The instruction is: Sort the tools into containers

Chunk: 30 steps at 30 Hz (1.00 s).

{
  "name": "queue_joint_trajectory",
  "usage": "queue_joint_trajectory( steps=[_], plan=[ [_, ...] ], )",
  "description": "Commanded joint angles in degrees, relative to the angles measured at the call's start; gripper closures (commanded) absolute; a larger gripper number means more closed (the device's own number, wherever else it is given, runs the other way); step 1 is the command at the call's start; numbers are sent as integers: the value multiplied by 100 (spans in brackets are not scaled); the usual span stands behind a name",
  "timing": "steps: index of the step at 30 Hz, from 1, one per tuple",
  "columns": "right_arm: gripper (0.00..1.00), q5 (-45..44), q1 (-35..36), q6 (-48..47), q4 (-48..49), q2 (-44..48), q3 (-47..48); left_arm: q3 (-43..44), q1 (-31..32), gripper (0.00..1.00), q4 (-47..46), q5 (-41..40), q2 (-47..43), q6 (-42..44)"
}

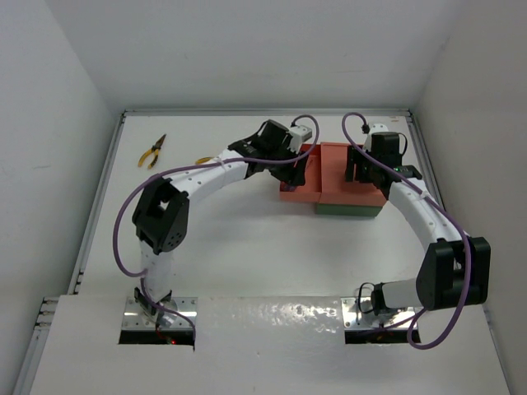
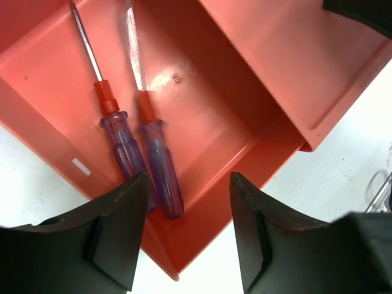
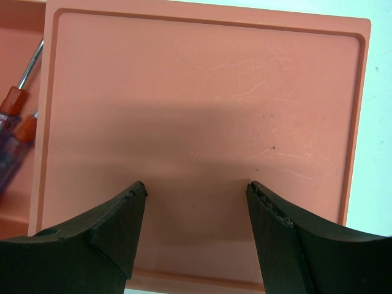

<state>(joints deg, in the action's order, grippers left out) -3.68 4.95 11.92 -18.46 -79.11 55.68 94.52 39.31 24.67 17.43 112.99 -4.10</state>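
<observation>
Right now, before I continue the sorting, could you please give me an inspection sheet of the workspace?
Surface: white table.
Job's things: two screwdrivers side by side in the salmon tray; pliers on the table, far left; yellow handle partly hidden by the left arm; dark green tray underneath.
Clutter: nothing seen.
Grippers: left gripper open over the salmon tray; right gripper open over the flat salmon top.
Cables: purple cables loop along both arms.
Surroundings: white walls.

overhead view from behind, both wrist views close down onto the shared salmon-red tray [image 2: 208, 116]
</observation>
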Motion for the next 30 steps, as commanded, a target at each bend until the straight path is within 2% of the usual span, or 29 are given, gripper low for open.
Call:
queue_joint_trajectory(
  steps=[1,5,11,12,14,16,18,20,21,22,23,26,30],
  plan=[
    [33,210,-29,144,-984,-368,-312,434,51,48,-128,41,-58,85],
    [33,272,-29,179,-949,-368,-312,927,51,45,-138,68,21,67],
    [33,272,-29,161,-975,-368,-259,2051,7,44,468,-187,65,304],
    [33,263,-29,161,-975,-368,-259,2357,-37,42,608,-231,57,374],
    [33,263,-29,152,-993,-359,-268,2536,-195,29,1064,-354,-75,592],
    [33,254,-29,135,-949,-324,-338,2292,-721,19,1259,-285,-381,769],
    [33,254,-29,135,-888,-289,-400,1618,-1465,17,1313,-100,-672,997],
    [33,298,-38,135,-844,-298,-444,932,-1994,17,1426,-213,-1058,1918],
    [33,307,-38,144,-826,-307,-435,684,-2076,17,1497,-388,-1269,2348],
    [33,307,-38,135,-826,-341,-435,386,-2111,17,1550,-894,-1392,3135],
    [34,315,-38,144,-817,-351,-444,-339,-2146,17,1463,-1143,-1542,3422],
    [34,324,-47,179,-686,-351,-558,-1659,-2304,12,988,-1365,-2218,4012],
    [34,342,-56,232,-598,-412,-611,-2192,-2542,12,978,-1391,-2106,4435]
  ],
)
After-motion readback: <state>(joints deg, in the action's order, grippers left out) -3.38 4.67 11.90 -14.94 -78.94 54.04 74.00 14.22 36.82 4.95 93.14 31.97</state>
